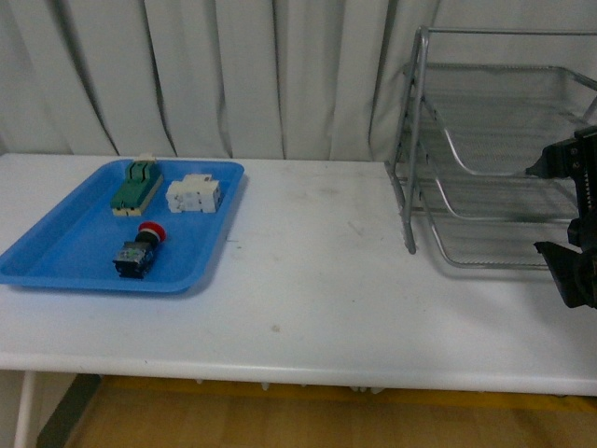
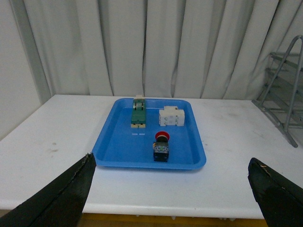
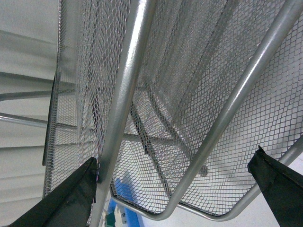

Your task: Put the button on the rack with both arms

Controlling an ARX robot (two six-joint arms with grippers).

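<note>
Right pincer gapes at rack on white table, curtains behind.

No text, label, brand, number or sign can be read in any view. Any marking on the button is too small and blurred to be made out. The same is found for the green switch, at 11 o'clock from the button, and for the white block, at 1 o'clock from it. Nothing legible is shown on the tray, the desk or the rack.
</note>
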